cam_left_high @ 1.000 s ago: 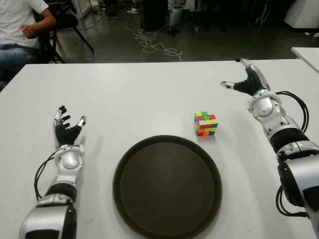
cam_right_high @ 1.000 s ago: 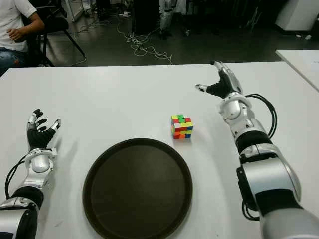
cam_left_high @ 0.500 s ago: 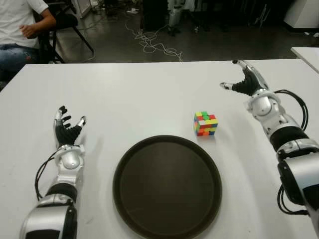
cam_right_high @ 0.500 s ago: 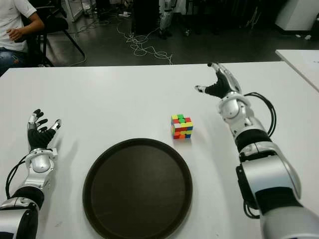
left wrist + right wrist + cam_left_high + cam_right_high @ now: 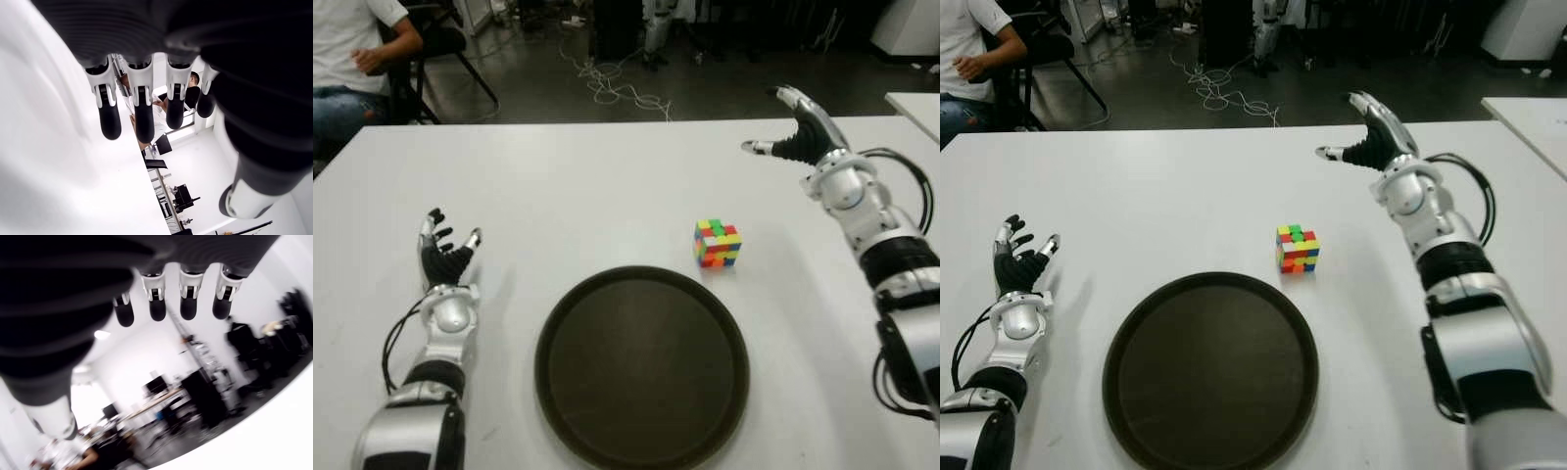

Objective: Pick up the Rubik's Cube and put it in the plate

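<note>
The plate [image 5: 641, 367] lies nearest on the desk [image 5: 568, 186]; the Rubik's Cube [image 5: 717, 243] sits just beyond its far rim. The left hand [image 5: 445, 257] shows left of the plate, fingers spread, empty. The right hand [image 5: 800, 137], splayed and empty, hovers well beyond the cube; reaching in low could knock it away.

The right hand [image 5: 146, 293] is seen from close by, with four fingers [image 5: 189, 301] extended, the thumb [image 5: 49, 416] spread apart, and nothing held. Beyond the fingers, a blurred room is shown with dark equipment [image 5: 208, 396] and a white surface [image 5: 274, 435] near it.
</note>
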`<action>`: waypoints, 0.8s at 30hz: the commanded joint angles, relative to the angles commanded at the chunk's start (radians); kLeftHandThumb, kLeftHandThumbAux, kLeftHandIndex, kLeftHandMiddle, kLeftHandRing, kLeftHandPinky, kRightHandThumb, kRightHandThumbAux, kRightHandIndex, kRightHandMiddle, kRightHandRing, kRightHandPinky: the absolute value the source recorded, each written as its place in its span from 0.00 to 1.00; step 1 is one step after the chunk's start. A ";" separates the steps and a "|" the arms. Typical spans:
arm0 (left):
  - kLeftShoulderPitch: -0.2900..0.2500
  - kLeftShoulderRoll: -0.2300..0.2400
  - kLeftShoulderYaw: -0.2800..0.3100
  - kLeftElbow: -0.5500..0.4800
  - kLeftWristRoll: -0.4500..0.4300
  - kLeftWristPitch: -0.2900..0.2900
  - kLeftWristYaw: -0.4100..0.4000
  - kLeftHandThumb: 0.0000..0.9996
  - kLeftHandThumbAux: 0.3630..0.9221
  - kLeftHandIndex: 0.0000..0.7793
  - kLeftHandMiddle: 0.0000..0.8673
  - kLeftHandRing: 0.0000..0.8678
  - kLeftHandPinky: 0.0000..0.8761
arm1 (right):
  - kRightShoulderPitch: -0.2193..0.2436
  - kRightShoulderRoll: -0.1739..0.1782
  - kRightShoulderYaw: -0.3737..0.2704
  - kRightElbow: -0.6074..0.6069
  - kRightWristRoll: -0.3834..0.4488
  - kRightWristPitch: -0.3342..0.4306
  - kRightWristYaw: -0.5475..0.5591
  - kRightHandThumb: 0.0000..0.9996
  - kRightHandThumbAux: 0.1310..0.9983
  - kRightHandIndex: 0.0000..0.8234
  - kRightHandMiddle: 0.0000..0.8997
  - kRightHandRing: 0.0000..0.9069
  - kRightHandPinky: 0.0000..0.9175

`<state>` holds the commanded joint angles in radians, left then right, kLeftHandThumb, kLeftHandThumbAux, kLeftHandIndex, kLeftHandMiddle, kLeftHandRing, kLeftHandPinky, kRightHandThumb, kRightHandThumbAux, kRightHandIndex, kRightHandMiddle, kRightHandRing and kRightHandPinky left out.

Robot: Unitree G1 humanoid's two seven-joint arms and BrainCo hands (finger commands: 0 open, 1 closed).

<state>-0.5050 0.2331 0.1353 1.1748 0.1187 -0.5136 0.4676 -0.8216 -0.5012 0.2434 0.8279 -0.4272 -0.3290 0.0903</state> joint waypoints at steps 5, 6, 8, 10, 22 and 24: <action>-0.001 0.000 -0.003 -0.001 0.004 0.008 0.004 0.28 0.65 0.12 0.18 0.19 0.20 | 0.024 -0.039 0.013 -0.091 -0.012 0.014 0.093 0.12 0.54 0.00 0.00 0.00 0.00; -0.001 0.000 -0.003 -0.001 0.005 0.010 0.005 0.28 0.65 0.12 0.17 0.18 0.19 | 0.028 -0.044 0.014 -0.104 -0.014 0.015 0.106 0.11 0.54 0.00 0.00 0.00 0.00; -0.001 0.000 -0.004 -0.002 0.006 0.013 0.006 0.27 0.65 0.12 0.17 0.18 0.19 | 0.036 -0.053 0.013 -0.129 -0.015 0.015 0.127 0.11 0.55 0.00 0.00 0.00 0.00; -0.001 -0.001 -0.005 -0.003 0.008 0.016 0.009 0.27 0.64 0.11 0.17 0.18 0.19 | 0.047 -0.061 0.010 -0.157 -0.011 0.016 0.147 0.11 0.55 0.00 0.00 0.00 0.00; -0.001 -0.003 -0.013 -0.008 0.012 0.025 0.019 0.31 0.65 0.12 0.17 0.18 0.19 | 0.111 -0.072 -0.028 -0.290 0.043 0.026 0.230 0.16 0.58 0.00 0.00 0.00 0.00; -0.001 -0.003 -0.014 -0.008 0.012 0.026 0.020 0.31 0.65 0.12 0.17 0.17 0.19 | 0.116 -0.075 -0.031 -0.301 0.048 0.021 0.238 0.16 0.57 0.00 0.00 0.00 0.00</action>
<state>-0.5064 0.2302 0.1215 1.1670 0.1306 -0.4879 0.4872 -0.7054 -0.5761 0.2124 0.5264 -0.3788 -0.3076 0.3283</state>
